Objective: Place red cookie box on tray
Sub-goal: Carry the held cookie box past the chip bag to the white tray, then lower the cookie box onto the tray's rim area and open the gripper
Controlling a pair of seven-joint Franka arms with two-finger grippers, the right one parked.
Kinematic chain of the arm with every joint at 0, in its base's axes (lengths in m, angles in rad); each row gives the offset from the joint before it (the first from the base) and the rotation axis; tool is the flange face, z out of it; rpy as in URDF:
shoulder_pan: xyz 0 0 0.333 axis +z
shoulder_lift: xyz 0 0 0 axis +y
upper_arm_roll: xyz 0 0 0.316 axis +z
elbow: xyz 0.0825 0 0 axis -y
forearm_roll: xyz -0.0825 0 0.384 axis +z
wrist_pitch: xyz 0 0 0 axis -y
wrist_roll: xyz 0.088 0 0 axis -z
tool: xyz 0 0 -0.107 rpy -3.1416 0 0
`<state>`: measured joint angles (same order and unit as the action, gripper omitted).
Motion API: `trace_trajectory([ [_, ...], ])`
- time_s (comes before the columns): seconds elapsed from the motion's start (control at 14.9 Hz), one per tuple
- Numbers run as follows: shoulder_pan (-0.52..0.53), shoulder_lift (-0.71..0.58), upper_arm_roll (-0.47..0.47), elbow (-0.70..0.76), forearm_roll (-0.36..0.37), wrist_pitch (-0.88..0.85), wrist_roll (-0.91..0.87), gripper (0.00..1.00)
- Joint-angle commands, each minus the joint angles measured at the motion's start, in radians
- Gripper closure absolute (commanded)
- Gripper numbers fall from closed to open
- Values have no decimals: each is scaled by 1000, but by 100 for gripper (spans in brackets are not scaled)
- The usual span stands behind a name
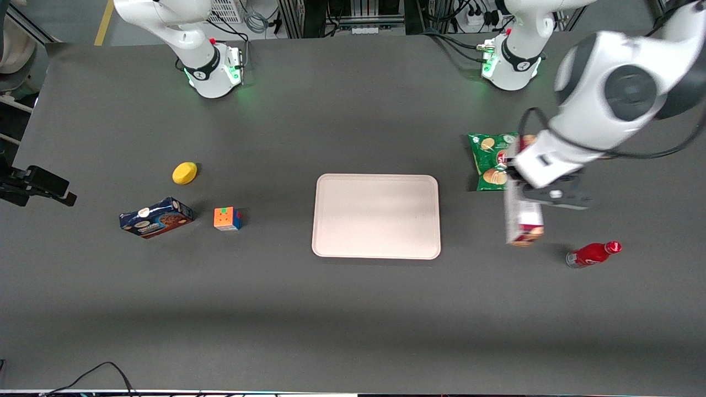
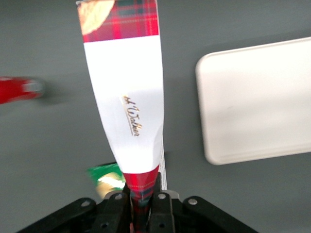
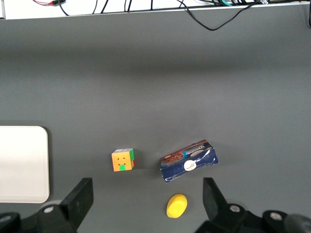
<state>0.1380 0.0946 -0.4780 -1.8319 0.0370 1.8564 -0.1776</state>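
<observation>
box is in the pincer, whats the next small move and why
Probably carry it sideways toward the parked arm's end until it hangs over the tray. The pincer is shut on one end of the red cookie box, which in the front view hangs beside the tray, not above it, between the green chip bag and the red bottle. The tray's surface looks bare.

glossy white arm (image 1: 606, 105) (grey joint caps), black hand (image 2: 138, 208)

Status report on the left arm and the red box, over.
Gripper shut on red box, lifted beside the chip bag. Tray bare, box not yet over it. Nothing between them.
</observation>
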Motion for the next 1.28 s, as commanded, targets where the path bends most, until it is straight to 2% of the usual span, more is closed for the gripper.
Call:
trace_trajectory([
  [0.0, -31, 135, -95, 23, -2, 136, -191, 100],
  [0.4, -99, 256, -113, -27, 70, 317, -356, 100],
  [0.74, -152, 349, -111, -93, 231, 470, -529, 100],
  [1.07, -150, 366, -105, -154, 287, 529, -531, 100],
  [1.21, -150, 372, -100, -173, 287, 560, -531, 100],
])
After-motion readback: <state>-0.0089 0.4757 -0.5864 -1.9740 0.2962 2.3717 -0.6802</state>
